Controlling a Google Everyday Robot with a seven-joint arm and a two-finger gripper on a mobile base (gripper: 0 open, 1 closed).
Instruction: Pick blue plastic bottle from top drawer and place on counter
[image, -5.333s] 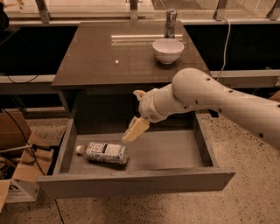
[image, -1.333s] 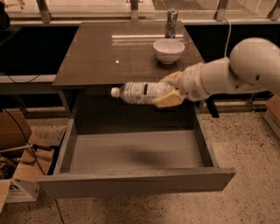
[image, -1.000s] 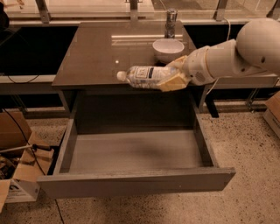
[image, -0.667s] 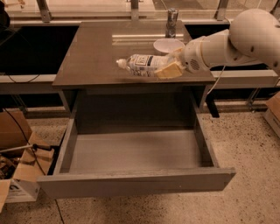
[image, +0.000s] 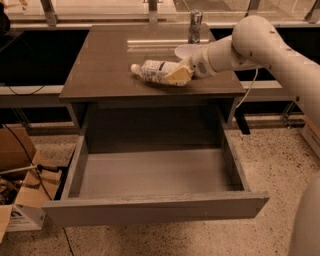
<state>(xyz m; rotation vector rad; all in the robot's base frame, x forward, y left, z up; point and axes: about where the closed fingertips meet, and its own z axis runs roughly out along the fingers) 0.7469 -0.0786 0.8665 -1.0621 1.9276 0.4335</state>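
- The gripper (image: 178, 76) is over the right half of the desk (image: 102, 60), at the end of a white arm (image: 260, 40) that reaches in from the right.
- Its yellowish fingers (image: 175, 79) are clamped on the right end of the blue plastic bottle (image: 152, 71).
- The bottle lies on its side, white cap pointing left, low over the middle of the desk with a dark shadow right under it; I cannot tell whether it touches the top.
- Just behind the gripper a white bowl (image: 186, 50) peeks out, partly hidden by the wrist.
- A small metal cylinder (image: 195, 25) stands near the far edge.
- The top drawer (image: 155, 209) is pulled out toward me, its grey floor showing.
- A cardboard box (image: 17, 200) sits on the floor at the left.
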